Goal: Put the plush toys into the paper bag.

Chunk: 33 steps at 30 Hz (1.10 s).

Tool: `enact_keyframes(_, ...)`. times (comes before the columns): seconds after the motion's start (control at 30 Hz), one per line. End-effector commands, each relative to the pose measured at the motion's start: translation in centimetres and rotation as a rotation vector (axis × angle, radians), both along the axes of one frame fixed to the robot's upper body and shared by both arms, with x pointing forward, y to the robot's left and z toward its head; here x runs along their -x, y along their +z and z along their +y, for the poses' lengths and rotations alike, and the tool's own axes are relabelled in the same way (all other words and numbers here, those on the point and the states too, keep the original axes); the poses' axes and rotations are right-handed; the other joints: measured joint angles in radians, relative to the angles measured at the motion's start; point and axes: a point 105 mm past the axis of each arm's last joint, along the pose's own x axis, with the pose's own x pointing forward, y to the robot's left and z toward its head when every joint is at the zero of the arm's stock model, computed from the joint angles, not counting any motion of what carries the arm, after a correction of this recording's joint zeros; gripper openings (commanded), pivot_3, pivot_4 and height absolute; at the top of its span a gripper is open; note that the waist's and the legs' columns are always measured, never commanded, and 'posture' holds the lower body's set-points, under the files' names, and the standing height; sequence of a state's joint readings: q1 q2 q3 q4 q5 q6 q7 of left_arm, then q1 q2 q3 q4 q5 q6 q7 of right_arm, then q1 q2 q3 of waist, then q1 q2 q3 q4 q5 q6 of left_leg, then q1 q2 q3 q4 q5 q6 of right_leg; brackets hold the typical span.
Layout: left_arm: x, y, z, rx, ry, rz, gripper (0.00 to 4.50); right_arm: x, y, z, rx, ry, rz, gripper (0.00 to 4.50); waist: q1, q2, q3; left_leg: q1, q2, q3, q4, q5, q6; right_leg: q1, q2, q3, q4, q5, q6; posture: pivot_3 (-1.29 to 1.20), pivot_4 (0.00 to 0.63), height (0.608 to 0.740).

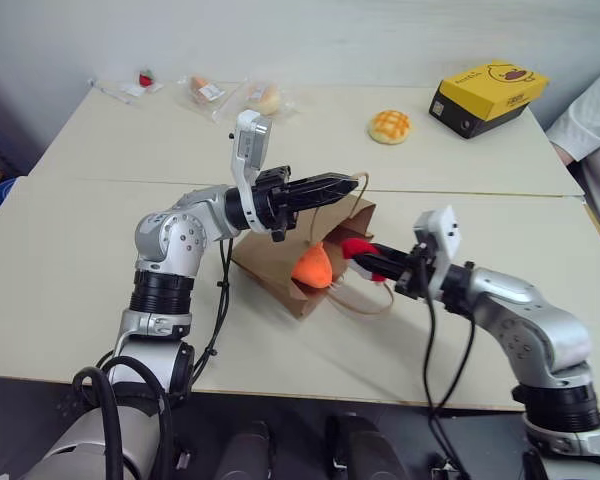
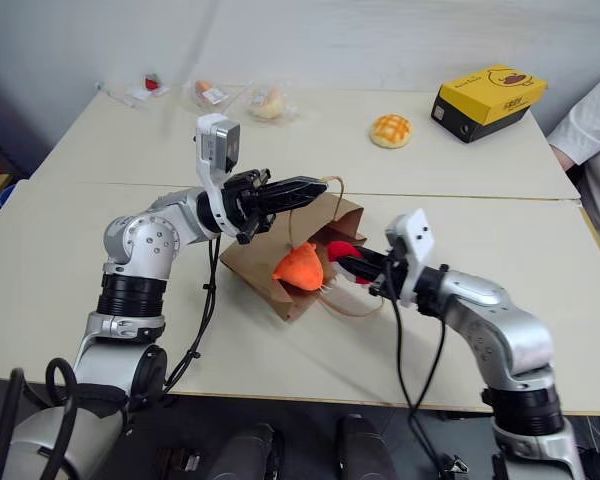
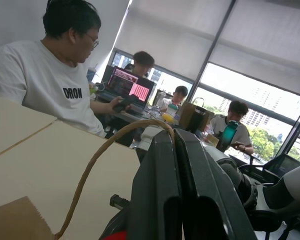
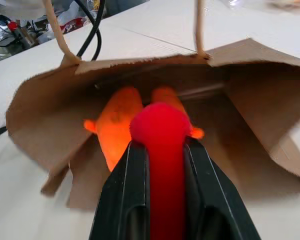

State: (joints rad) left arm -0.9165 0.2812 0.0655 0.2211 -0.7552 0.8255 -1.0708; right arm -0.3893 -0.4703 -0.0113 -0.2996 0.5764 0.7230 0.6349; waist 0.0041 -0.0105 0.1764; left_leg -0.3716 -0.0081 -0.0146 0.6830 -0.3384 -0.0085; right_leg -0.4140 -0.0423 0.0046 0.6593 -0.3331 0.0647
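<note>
Paper bag: the brown kraft paper bag (image 1: 300, 268) lies on its side on the counter (image 1: 70, 250), near the middle of the front slab, its open mouth facing the right arm.
Bag handle: one twisted cord handle (image 3: 102, 167) is pinched up by the left gripper, so the upper lip of the mouth is lifted; the other cord handle (image 1: 365, 303) lies slack on the counter at the mouth.
Left gripper: the left gripper (image 1: 345, 183) points across toward the right, above the bag; its fingers (image 3: 175, 200) are pressed together on the cord.
Orange plush toy: the orange plush toy (image 1: 313, 266) sits just inside the bag's mouth, partly showing past the paper edge.
Red plush toy: the small round red plush toy (image 4: 162, 150) is at the mouth of the bag, directly in front of the orange one.
Right gripper: the right gripper (image 1: 365, 255) points level at the bag's opening; its black fingers (image 4: 125, 200) are clamped on the red toy from both sides.
Back of the counter: a criss-cross bun (image 1: 389, 126), a yellow and black cardboard box (image 1: 487, 96) and several plastic-wrapped items (image 1: 212, 92) lie well apart from the bag.
Right edge: a person's white sleeve (image 1: 587, 125) shows beside the counter.
</note>
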Motion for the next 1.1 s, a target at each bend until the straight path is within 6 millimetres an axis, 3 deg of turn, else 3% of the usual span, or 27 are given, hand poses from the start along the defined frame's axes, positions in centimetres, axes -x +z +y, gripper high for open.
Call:
enact_keyframes(0.03, 0.4, 1.3, -0.1, 0.036, -0.032, -0.023, 0.00, -1.7, -0.3, 0.7, 0.035, -0.055, -0.042, 0.37, -0.001, 0.000, 0.000, 0.000, 0.000, 0.000, 0.000, 0.000, 0.000, 0.000, 0.000, 0.000, 0.000, 0.000, 0.000, 0.00, 0.150, 0.740)
enact_keyframes(0.33, 0.9, 1.1, -0.5, 0.027, -0.066, -0.013, 0.00, -6.3, -1.0, 4.3, 0.035, -0.140, -0.093, 0.37, -0.022, 0.000, 0.000, -0.001, 0.000, 0.001, -0.001, 0.000, -0.001, -0.003, 0.001, 0.000, 0.004, 0.000, 0.000, 0.00, 0.150, 0.740)
enact_keyframes(0.5, 1.0, 1.0, -0.3, 0.028, -0.067, -0.014, 0.00, -7.9, -1.6, 6.1, -0.012, -0.181, -0.085, 0.37, -0.034, 0.000, 0.000, -0.001, 0.000, 0.001, -0.001, 0.000, -0.001, -0.003, 0.001, 0.000, 0.004, 0.000, 0.000, 0.00, 0.150, 0.740)
enact_keyframes(0.6, 1.0, 1.1, -0.1, 0.031, -0.056, -0.018, 0.00, -7.7, -2.4, 6.9, -0.051, -0.148, -0.051, 0.37, -0.036, 0.000, 0.000, -0.001, 0.000, 0.000, -0.002, 0.001, -0.001, -0.003, 0.001, 0.000, 0.004, 0.000, 0.000, 0.00, 0.150, 0.740)
enact_keyframes(0.7, 0.9, 1.3, 0.1, 0.042, -0.044, -0.017, 0.00, -7.4, -2.4, 6.9, -0.040, -0.117, -0.069, 1.31, -0.036, 0.000, 0.000, -0.001, 0.000, 0.001, -0.002, 0.001, -0.001, -0.003, 0.001, 0.000, 0.004, 0.000, 0.000, 0.00, 0.150, 0.740)
enact_keyframes(0.87, 0.8, 1.3, 0.3, 0.055, -0.031, -0.008, 0.00, -6.3, -0.4, 5.9, -0.063, -0.043, -0.137, 3.25, -0.034, 0.000, 0.000, -0.001, 0.000, 0.000, -0.002, 0.001, -0.001, -0.003, 0.001, 0.000, 0.004, 0.000, 0.000, 0.00, 0.150, 0.740)
enact_keyframes(0.97, 0.7, 1.4, 0.4, 0.062, -0.032, 0.005, 0.00, -5.0, -0.1, 4.9, -0.099, 0.033, -0.048, 4.24, -0.033, 0.000, 0.000, -0.002, 0.000, 0.000, -0.001, 0.001, -0.001, -0.003, 0.001, 0.000, 0.004, 0.000, 0.000, 0.00, 0.150, 0.740)
enact_keyframes(1.0, 0.7, 1.4, 0.4, 0.061, -0.031, 0.006, 0.00, -4.7, -0.1, 4.6, -0.094, 0.050, -0.033, 4.48, -0.032, 0.000, 0.000, -0.002, 0.000, 0.000, -0.001, 0.001, -0.001, -0.003, 0.001, 0.000, 0.004, 0.000, 0.000, 0.00, 0.150, 0.740)
enact_keyframes(1.1, 0.6, 1.4, 0.4, 0.057, -0.027, 0.001, 0.00, -3.9, -0.1, 3.6, -0.060, 0.070, -0.031, 4.48, -0.032, 0.000, 0.000, -0.002, 0.000, 0.000, -0.001, 0.001, -0.001, -0.003, 0.001, 0.000, 0.004, 0.000, 0.000, 0.00, 0.150, 0.740)
